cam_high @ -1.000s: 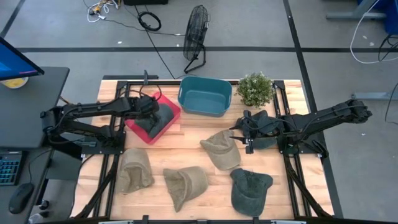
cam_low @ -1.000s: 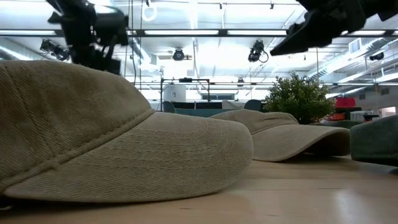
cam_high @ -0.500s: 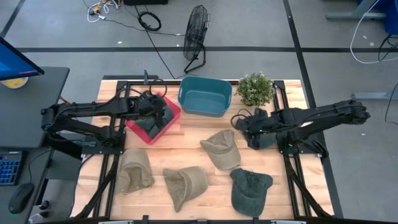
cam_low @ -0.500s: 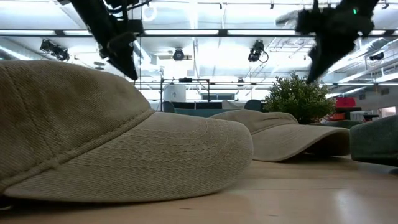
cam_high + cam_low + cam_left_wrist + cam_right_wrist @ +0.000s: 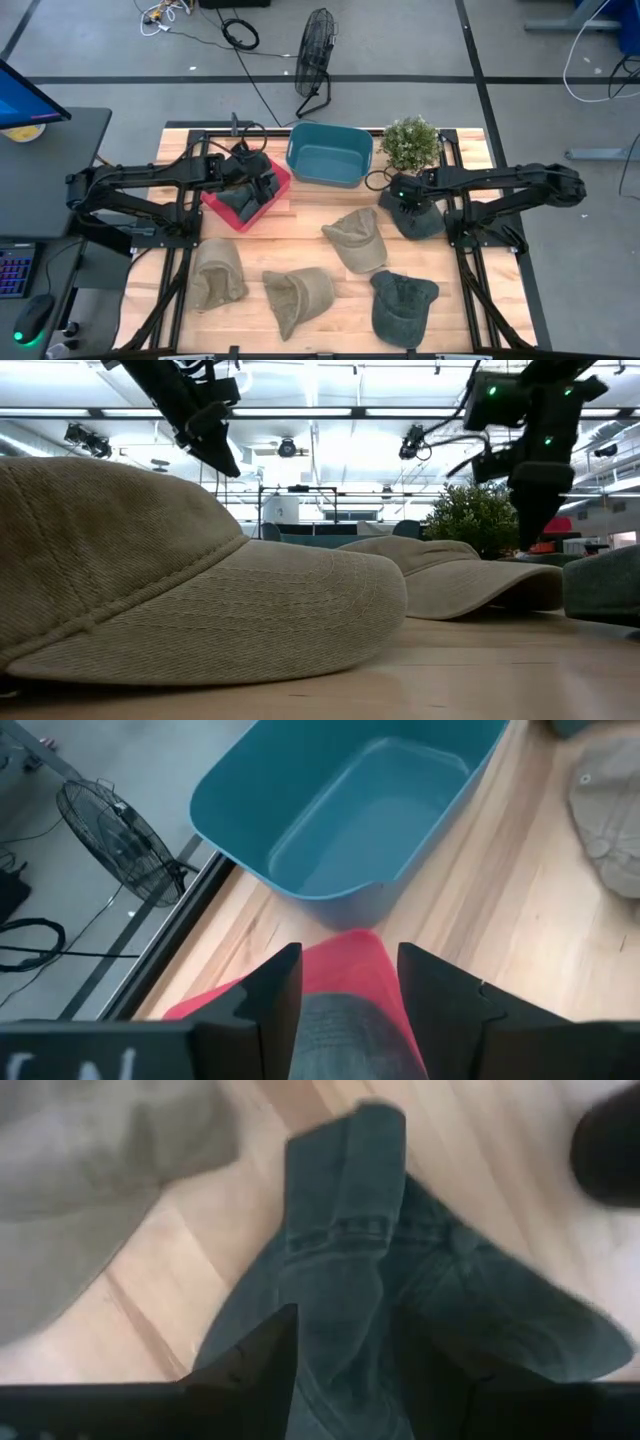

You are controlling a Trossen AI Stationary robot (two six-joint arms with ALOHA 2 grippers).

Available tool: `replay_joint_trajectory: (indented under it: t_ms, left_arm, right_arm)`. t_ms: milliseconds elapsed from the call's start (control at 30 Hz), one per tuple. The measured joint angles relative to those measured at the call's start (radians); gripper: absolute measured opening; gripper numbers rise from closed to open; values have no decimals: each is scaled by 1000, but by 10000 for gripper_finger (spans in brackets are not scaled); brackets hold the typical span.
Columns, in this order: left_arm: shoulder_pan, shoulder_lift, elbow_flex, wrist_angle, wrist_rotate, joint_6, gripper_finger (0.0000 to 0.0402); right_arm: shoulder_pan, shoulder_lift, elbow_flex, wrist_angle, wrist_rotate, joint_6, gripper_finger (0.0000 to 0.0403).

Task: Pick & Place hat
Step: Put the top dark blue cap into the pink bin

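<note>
Right gripper hangs right of centre in the high view, just above a dark cap that lies at the right edge of the table, below the plant. Its fingers stand apart in the right wrist view, with the cap's dark green-grey cloth showing in the gap; whether they touch it cannot be told. Only the upper part of this cap is covered by the arm in the high view.

Left gripper sits over the red bin at the upper left of the table. Its fingers are parted, with grey cloth and the red rim between them. That cloth belongs to a dark hat lying in the red bin, partly hidden by the arm.

Four more caps lie on the wood. A tan one rests at centre, just left of the right gripper. Two tan ones sit along the lower edge, one lower left and one lower centre. A dark green one lies lower right. All look soft and crumpled, with curved brims.

The teal bin at top centre holds nothing that shows.

In the low view a tan cap fills the left half and blocks most of the table; another lies behind it, and a dark one is cut off at the right edge.
</note>
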Motion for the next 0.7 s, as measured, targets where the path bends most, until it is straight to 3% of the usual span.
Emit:
replay_joint_trajectory:
  t_ms: [200, 400, 500, 633, 700]
  left_arm:
    - [0, 0, 0, 0, 0, 2, 171]
    - [0, 0, 0, -1, 0, 2, 172]
    - [0, 0, 0, -2, 0, 2, 172]
    - [0, 0, 0, -2, 1, 2, 172]
    - [0, 0, 0, -2, 10, 2, 172]
  right_arm:
    - [-26, 88, -5, 8, -73, 18, 164]
    - [-42, 169, -15, 15, -37, 104, 154]
    - [-42, 178, -15, 43, -45, 104, 116]
    - [-41, 176, 13, 24, -74, 103, 25]
    - [-35, 176, 45, -2, -105, 96, 15]
